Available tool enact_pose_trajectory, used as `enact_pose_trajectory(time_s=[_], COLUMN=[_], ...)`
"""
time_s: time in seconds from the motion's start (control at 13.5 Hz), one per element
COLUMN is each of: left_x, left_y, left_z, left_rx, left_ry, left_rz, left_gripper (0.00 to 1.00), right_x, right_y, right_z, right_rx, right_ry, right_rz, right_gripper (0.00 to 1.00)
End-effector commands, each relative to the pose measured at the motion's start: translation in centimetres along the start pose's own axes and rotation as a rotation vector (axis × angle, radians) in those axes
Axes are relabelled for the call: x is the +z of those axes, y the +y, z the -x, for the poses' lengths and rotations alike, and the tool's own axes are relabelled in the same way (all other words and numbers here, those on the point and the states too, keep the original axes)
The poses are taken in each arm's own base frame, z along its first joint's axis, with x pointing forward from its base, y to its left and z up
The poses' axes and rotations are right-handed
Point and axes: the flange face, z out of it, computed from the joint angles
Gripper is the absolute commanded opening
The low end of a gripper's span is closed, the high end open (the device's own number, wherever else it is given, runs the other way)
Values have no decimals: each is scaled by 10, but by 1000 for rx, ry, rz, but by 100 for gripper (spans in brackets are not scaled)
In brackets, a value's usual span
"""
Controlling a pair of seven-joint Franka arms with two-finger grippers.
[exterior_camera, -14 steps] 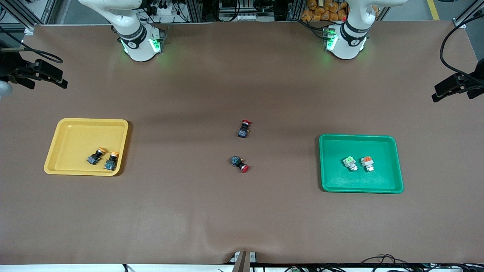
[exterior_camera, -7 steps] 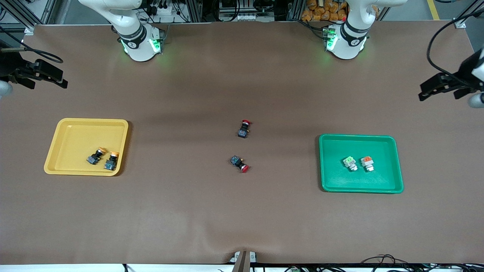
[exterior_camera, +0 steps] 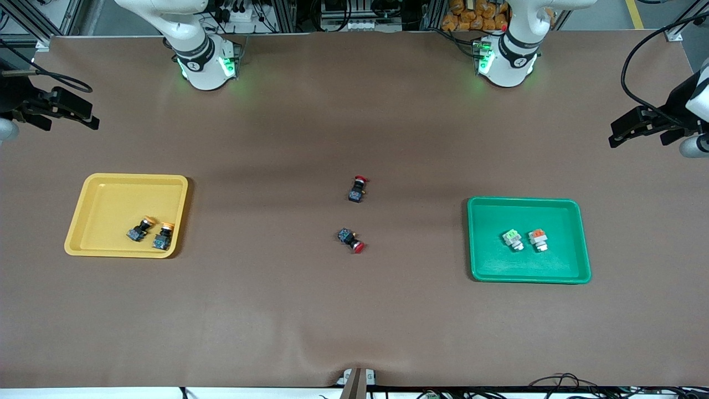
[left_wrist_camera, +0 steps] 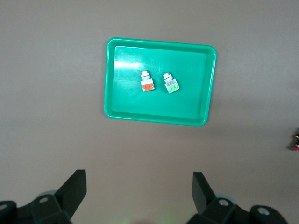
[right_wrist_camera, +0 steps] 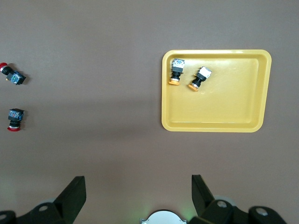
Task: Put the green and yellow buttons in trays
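Note:
The yellow tray (exterior_camera: 111,205) lies toward the right arm's end of the table and holds two orange-yellow capped buttons (exterior_camera: 139,230) (exterior_camera: 163,236); the right wrist view shows this tray (right_wrist_camera: 224,107) and both buttons (right_wrist_camera: 176,71) (right_wrist_camera: 199,77). The green tray (exterior_camera: 498,260) lies toward the left arm's end and holds a green-topped button (exterior_camera: 512,239) beside an orange-topped one (exterior_camera: 538,240); the left wrist view shows the tray (left_wrist_camera: 126,98) and both (left_wrist_camera: 171,83) (left_wrist_camera: 147,81). My left gripper (exterior_camera: 623,130) (left_wrist_camera: 138,176) hangs open and empty above the table's end. My right gripper (exterior_camera: 83,113) (right_wrist_camera: 137,179) waits open and empty above its end.
Two red-capped switches (exterior_camera: 358,188) (exterior_camera: 351,240) lie on the brown table mat between the trays. The right wrist view shows both of them (right_wrist_camera: 11,74) (right_wrist_camera: 15,118). The arms' bases (exterior_camera: 205,61) (exterior_camera: 507,58) stand along the table's edge farthest from the front camera.
My left gripper has shifted a little in from the table's end toward the middle. The right gripper, the buttons and the trays have not moved.

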Motion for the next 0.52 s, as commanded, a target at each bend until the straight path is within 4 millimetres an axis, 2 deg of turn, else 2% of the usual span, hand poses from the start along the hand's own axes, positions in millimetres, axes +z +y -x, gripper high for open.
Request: enact_pose_trajectory(time_s=[0.0, 0.44], left_x=[-13, -9], left_y=[-5, -7], left_z=[4, 3], left_rx=[1, 7], left_ry=[19, 11], left_rz=[-3, -2], left_gripper=[100, 100], right_x=[0, 0], right_y=[1, 2], right_z=[3, 2], right_rx=[-10, -8], right_ry=[-3, -2], right_rz=[3, 3], right_gripper=[100, 100])
